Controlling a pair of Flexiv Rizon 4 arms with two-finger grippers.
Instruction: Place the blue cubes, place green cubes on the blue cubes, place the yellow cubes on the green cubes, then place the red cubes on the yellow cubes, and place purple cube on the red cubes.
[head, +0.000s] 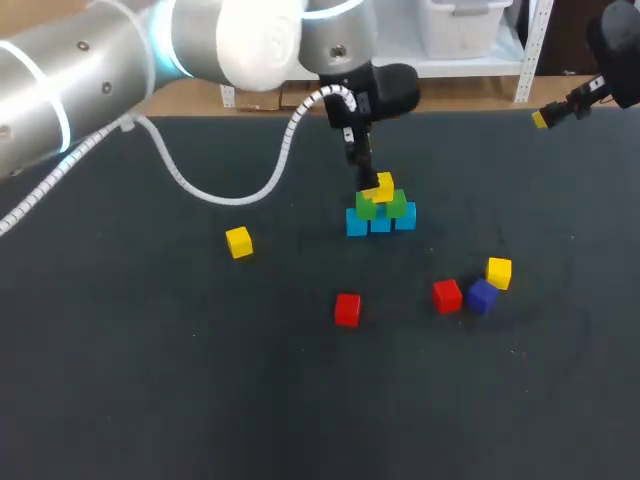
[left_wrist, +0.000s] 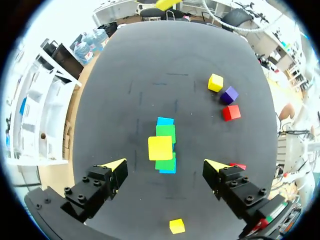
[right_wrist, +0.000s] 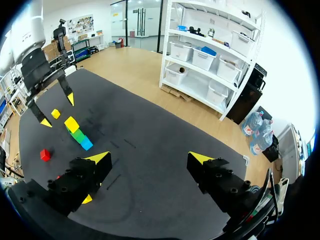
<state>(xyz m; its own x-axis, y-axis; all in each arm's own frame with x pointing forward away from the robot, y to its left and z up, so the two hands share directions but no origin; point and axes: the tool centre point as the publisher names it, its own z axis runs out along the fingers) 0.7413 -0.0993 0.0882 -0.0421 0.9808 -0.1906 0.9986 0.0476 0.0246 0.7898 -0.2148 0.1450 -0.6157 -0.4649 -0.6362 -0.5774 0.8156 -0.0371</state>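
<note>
A row of blue cubes (head: 380, 223) lies mid-table with two green cubes (head: 397, 206) on it and one yellow cube (head: 381, 187) on top. My left gripper (head: 362, 170) hangs open just above that stack. From above, the yellow cube (left_wrist: 160, 148) sits free between the spread fingers of the left gripper (left_wrist: 165, 167), touching neither. Loose on the table are a yellow cube (head: 238, 241), a red cube (head: 347, 309), another red cube (head: 447, 295), a purple cube (head: 481, 297) and a yellow cube (head: 499, 272). My right gripper (right_wrist: 150, 159) is open and empty, high at the far right edge (head: 546, 118).
The left arm and its white cable (head: 230, 190) cross the far left of the table. The black tabletop (head: 150, 380) runs bare along the near side.
</note>
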